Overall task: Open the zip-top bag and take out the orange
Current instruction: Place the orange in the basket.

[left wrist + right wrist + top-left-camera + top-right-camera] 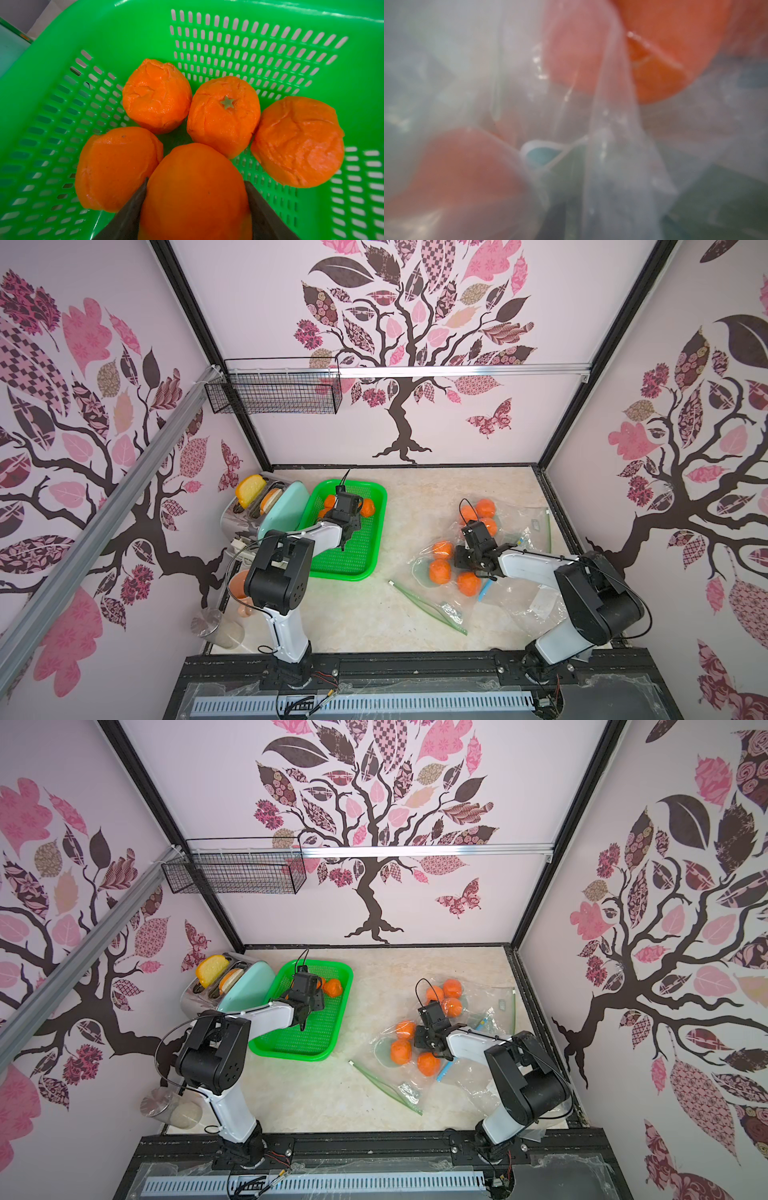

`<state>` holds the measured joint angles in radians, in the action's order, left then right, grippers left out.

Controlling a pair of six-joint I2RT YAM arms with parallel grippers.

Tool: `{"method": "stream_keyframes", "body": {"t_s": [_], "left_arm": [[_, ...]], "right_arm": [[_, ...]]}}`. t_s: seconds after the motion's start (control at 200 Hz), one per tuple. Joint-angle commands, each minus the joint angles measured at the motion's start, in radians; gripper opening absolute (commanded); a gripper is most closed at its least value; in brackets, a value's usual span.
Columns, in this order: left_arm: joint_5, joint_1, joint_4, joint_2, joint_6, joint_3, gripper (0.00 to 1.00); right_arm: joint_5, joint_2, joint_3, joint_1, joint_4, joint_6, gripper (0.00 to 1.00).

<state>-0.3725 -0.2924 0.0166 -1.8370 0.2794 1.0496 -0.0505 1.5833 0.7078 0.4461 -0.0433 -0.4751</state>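
Left gripper (195, 180), clamped on an orange (195, 199) over the tray (270, 27) beside four others (223, 116): best lowered into the free gap and freed slowly so nothing rolls; right gripper (465, 562), grip not readable through blurred plastic, down on the bag (519, 601), well apart, more oranges (439, 571) lying close around it.

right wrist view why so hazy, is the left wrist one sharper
Right wrist view: the clear zip-top bag sits too close to focus, all milky, the bagged orange a blur. Left wrist view: sharp on the loose oranges in the green basket, softer on the held orange between the fingers.
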Motion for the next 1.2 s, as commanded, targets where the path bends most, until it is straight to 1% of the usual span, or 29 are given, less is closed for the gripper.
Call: {"method": "stream_keyframes", "body": {"t_s": [0.0, 0.175, 0.275, 0.485, 0.695, 0.765, 0.825, 0.875, 0.92, 0.95, 1.095, 1.195], "left_arm": [[0.005, 0.009, 0.008, 0.012, -0.008, 0.007, 0.67], [0.012, 0.009, 0.027, 0.044, -0.011, -0.003, 0.75], [0.021, 0.008, 0.037, 0.057, -0.009, -0.005, 0.77], [0.030, 0.009, 0.066, 0.095, -0.006, -0.002, 0.78], [0.052, 0.009, 0.102, 0.200, 0.005, -0.018, 0.77], [0.117, 0.009, 0.137, 0.259, 0.028, -0.032, 0.75], [0.225, 0.003, 0.156, 0.324, 0.054, -0.060, 0.72], [0.323, -0.007, 0.148, 0.393, 0.097, -0.105, 0.65], [0.375, -0.041, 0.128, 0.462, 0.137, -0.157, 0.61], [0.393, -0.077, 0.119, 0.501, 0.159, -0.190, 0.59], [0.464, -0.300, 0.139, 0.704, 0.218, -0.327, 0.52], [0.522, -0.441, 0.146, 0.840, 0.259, -0.426, 0.43]], "right_arm": [[0.030, 0.014, -0.019, 0.013, -0.041, -0.005, 0.16], [0.031, 0.011, -0.022, 0.014, -0.040, -0.004, 0.16], [0.032, 0.010, -0.022, 0.014, -0.039, -0.005, 0.16], [0.029, 0.010, -0.025, 0.014, -0.036, -0.005, 0.16], [0.023, 0.010, -0.025, 0.014, -0.037, -0.005, 0.16], [0.021, 0.010, -0.024, 0.014, -0.036, -0.006, 0.16], [0.013, 0.008, -0.022, 0.014, -0.036, -0.008, 0.16], [0.009, 0.004, -0.021, 0.015, -0.036, -0.009, 0.16], [0.003, 0.003, -0.019, 0.014, -0.036, -0.010, 0.16], [0.004, 0.003, -0.015, 0.014, -0.036, -0.011, 0.16], [-0.003, -0.001, -0.015, 0.014, -0.041, -0.014, 0.16], [-0.004, -0.009, -0.021, 0.014, -0.036, -0.016, 0.16]]}}
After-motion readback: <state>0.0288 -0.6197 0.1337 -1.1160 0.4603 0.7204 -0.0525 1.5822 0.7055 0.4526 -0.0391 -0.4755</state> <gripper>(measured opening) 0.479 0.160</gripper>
